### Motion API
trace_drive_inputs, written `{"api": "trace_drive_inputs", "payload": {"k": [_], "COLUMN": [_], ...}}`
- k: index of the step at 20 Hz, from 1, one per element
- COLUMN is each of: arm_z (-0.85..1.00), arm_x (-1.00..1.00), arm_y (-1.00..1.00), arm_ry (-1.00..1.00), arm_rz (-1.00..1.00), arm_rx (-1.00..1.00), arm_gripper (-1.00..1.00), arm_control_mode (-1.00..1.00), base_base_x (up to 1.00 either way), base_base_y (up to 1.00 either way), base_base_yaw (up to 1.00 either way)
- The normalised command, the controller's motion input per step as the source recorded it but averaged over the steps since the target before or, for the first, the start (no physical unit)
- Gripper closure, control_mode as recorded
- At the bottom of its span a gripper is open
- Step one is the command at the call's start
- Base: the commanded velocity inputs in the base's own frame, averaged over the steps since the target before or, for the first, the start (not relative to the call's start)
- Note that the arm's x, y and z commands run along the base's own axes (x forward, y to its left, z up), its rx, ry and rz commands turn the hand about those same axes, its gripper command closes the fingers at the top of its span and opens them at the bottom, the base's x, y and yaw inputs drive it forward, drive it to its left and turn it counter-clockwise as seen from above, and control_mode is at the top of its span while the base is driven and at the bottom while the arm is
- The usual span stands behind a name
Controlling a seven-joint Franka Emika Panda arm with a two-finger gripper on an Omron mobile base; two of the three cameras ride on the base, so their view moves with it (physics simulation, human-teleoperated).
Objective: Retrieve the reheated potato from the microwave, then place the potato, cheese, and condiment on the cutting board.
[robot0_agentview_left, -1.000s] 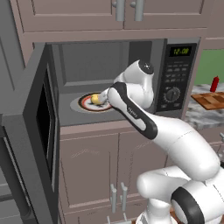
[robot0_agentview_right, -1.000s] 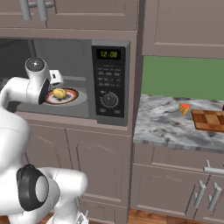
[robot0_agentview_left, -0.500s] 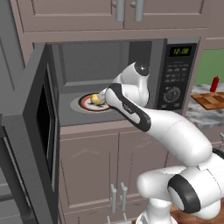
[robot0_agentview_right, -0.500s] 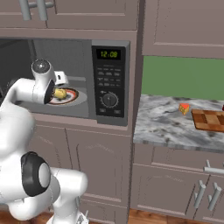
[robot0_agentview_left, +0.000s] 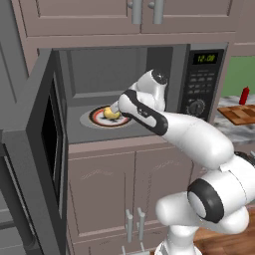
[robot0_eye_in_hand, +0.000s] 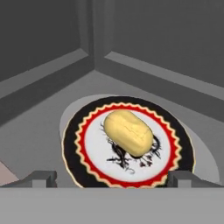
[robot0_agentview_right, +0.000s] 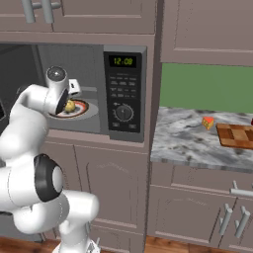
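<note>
Potato [robot0_eye_in_hand: 128, 132] lay on its plate [robot0_eye_in_hand: 78, 164] inside the open microwave [robot0_agentview_left: 201, 74] as our gripper [robot0_eye_in_hand: 111, 178] hung just short of it, jaws spread wide and empty.

From left to right we saw the risks: the swung-out door [robot0_agentview_left: 47, 144] beside the arm, a smooth rounded potato that could roll off the plate if nudged off-centre, and the cutting board [robot0_agentview_right: 238, 135] well apart.

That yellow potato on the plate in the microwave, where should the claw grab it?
Probably across its narrow middle. The potato is an oval lying on its side on the plate, long axis slanting, so the open gripper should come down from above and in front, one finger on each long flank.
</note>
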Motion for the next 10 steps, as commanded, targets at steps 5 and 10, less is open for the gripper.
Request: {"api": "trace_drive_inputs", "payload": {"k": [5,10], "arm_z": [-0.17,-0.18], "arm_x": [0.23,0.3], "arm_y": [0.04,0.0], "arm_ry": [0.0,0.0], "arm_rz": [0.05,0.03], "arm_rx": [0.0,0.0], "arm_gripper": [-1.0,-1.0], "arm_control_mode": [-1.0,-1.0], "base_base_x": [0.0,0.0], "base_base_y": [0.0,0.0], "base_base_yaw": [0.0,0.0]}}
